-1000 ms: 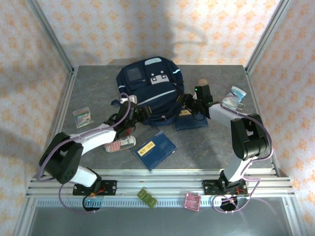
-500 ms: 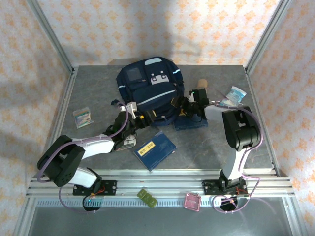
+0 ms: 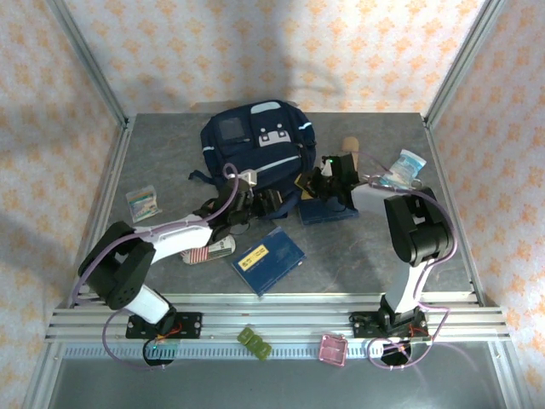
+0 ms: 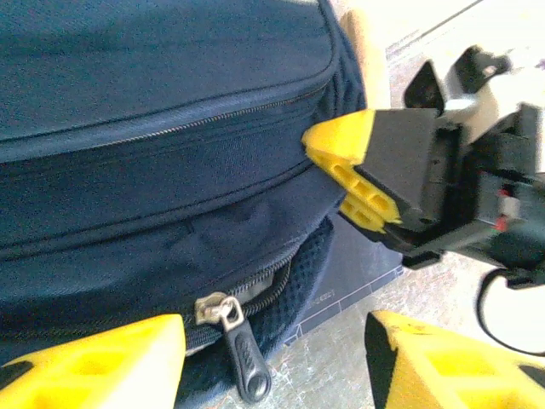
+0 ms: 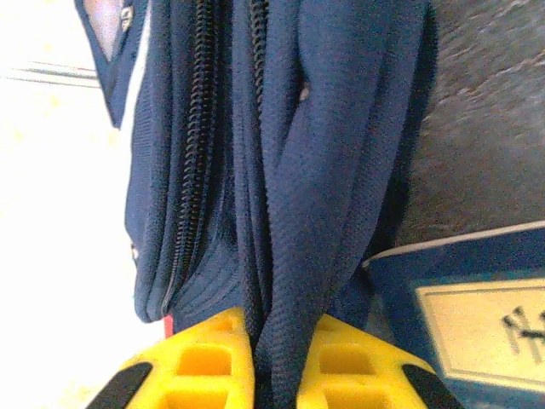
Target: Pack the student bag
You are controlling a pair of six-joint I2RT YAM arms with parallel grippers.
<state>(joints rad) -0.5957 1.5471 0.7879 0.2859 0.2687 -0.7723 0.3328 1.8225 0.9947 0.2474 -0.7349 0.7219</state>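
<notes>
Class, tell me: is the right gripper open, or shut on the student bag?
Shut on it: a fold of the student bag sits pinched between the yellow fingers of the right gripper.

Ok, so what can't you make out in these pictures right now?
- Inside of the student bag: its own fabric covers it.
- Book beside the bag, top view: partly hidden under the right tool and its arm.
- Label on that book, right wrist view: writing blurred, cut off by the right edge.
- Striped thing, top view: partly behind the left arm, too small to identify.
</notes>
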